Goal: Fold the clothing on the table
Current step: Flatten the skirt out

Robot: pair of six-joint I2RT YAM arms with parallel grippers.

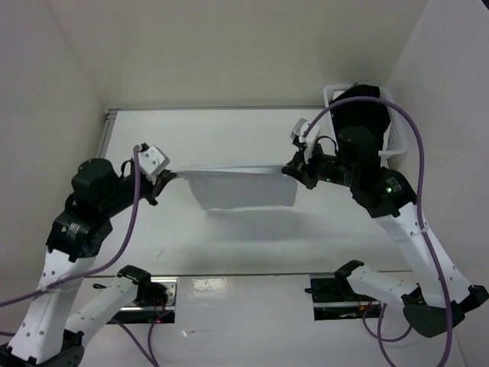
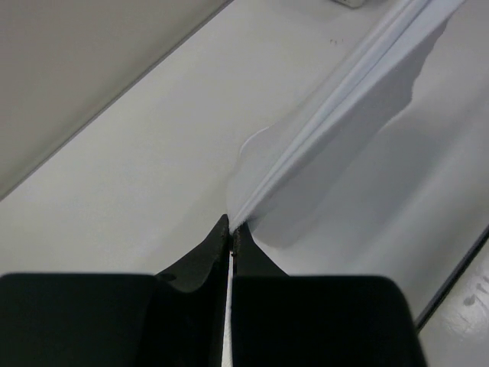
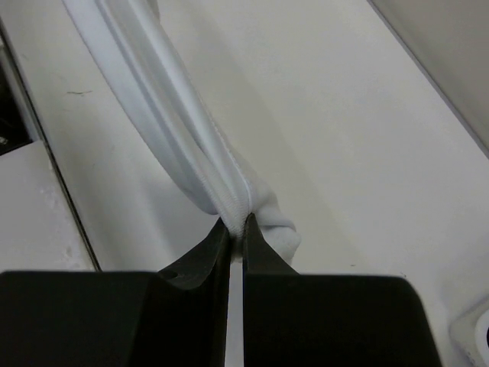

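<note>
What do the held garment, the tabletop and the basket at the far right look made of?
Clothing: thin white fabric, matte; it drapes and bunches into soft folds where gripped. Table: hard, smooth matte white board, possibly laminate; faint scuff marks. Basket: likely white moulded plastic, slotted wall, mostly hidden by the right arm.

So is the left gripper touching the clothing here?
Touching. The left wrist view shows the left gripper shut on a corner of the clothing.
</note>
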